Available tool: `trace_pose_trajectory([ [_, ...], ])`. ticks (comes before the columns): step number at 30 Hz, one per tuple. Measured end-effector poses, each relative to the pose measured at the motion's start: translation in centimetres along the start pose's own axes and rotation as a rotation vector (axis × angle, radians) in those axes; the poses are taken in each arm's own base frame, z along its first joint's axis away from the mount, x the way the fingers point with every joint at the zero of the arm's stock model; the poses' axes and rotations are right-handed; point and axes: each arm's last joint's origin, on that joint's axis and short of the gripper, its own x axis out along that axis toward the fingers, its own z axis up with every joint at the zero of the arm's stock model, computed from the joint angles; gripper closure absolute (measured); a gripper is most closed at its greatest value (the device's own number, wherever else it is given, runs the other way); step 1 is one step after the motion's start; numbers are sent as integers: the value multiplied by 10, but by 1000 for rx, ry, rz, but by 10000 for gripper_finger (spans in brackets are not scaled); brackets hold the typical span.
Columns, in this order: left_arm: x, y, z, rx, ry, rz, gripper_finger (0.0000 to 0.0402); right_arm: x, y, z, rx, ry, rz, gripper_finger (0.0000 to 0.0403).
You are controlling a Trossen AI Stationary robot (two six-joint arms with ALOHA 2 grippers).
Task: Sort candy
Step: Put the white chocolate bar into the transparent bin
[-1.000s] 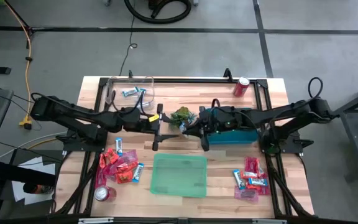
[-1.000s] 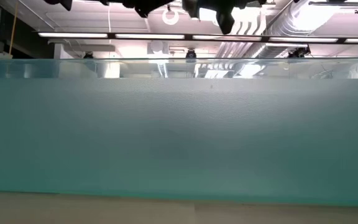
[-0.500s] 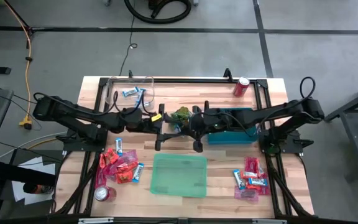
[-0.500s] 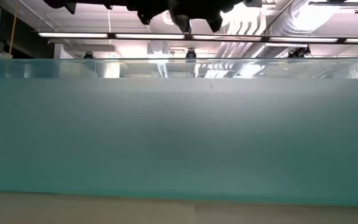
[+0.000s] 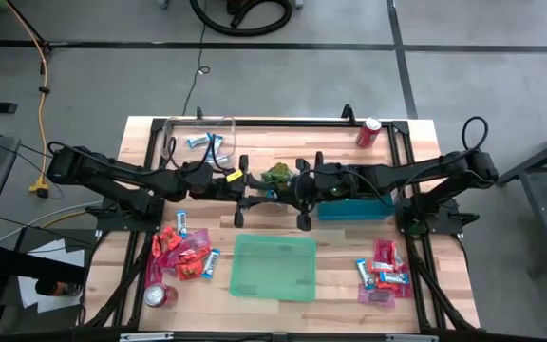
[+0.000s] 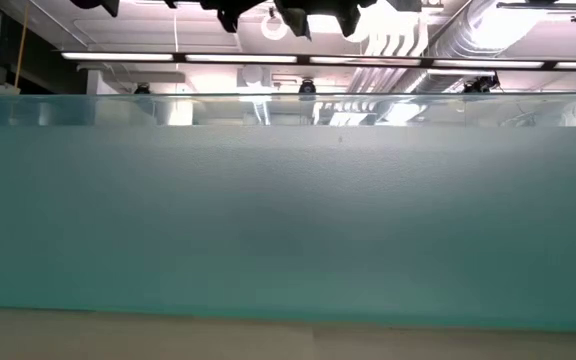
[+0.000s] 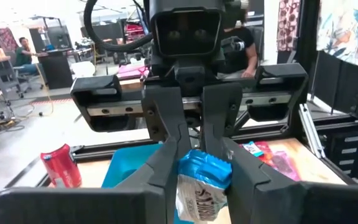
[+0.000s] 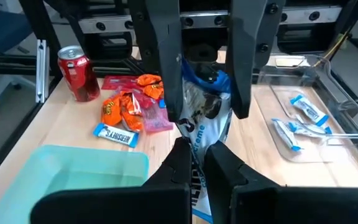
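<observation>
A blue-and-white wrapped candy [image 8: 205, 106] hangs in the air above the table's middle, between my two grippers. My right gripper [image 8: 199, 152] is shut on the end toward the table's right. My left gripper [image 8: 208, 115] is still closing on the other end. In the high view the left gripper [image 5: 257, 195] and the right gripper [image 5: 291, 195] meet tip to tip near a small green plant [image 5: 276, 176]. More candy lies in a pile at the near left [image 5: 183, 252] and another at the near right [image 5: 383, 275]. My left gripper has the candy's end toward the table's left [image 8: 207, 78] between its two fingers [image 8: 173, 68], not yet pinched. The fingers come level from the table's left. The candy is lifted clear of the table. My right gripper pinches the candy's opposite end [image 8: 199, 134] between its two fingers [image 8: 182, 158], level from the table's right and facing the left gripper. The wrapper spans the short gap between the two grippers, clear of everything below.
A green tray [image 5: 273, 285] lies near the front middle and fills the low view. A blue bin [image 5: 354, 207] sits under the right arm. A clear container [image 5: 174, 128] with blue-and-white candies stands at the far left. Red soda cans stand at the far right [image 5: 368, 131] and near left [image 5: 160, 296].
My right gripper has moved toward the table's left, away from the blue bin, and now meets the left gripper beside the plant. The left arm has stayed about where it was.
</observation>
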Motion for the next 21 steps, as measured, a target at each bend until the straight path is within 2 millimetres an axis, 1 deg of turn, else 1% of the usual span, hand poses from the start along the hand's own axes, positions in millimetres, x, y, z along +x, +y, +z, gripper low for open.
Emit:
trace_pose_trajectory([
  [2,0,0,0,-5,5,-1,315,0,0,0,2,-1,0,398],
  [4,0,0,-1,-4,11,-3,314,0,0,0,3,-3,1,398],
  [6,0,0,-1,-4,9,-3,324,0,0,0,3,-4,1,398],
  [8,0,0,0,-6,7,-3,342,0,0,2,3,-6,1,393],
  [11,-2,2,2,-10,1,5,355,-1,0,4,15,-11,-31,376],
  [12,-3,3,3,-9,-1,11,361,-2,-1,6,27,-16,-45,367],
  [14,-6,6,6,-13,-6,19,388,-3,-2,11,40,-28,-68,344],
  [15,-8,7,7,-13,-2,18,396,-4,-2,13,41,-30,-76,331],
  [18,-17,14,10,-10,28,32,401,-7,-5,17,35,-21,-137,286],
  [21,-30,23,15,-9,65,68,401,-11,-8,21,3,28,-231,241],
])
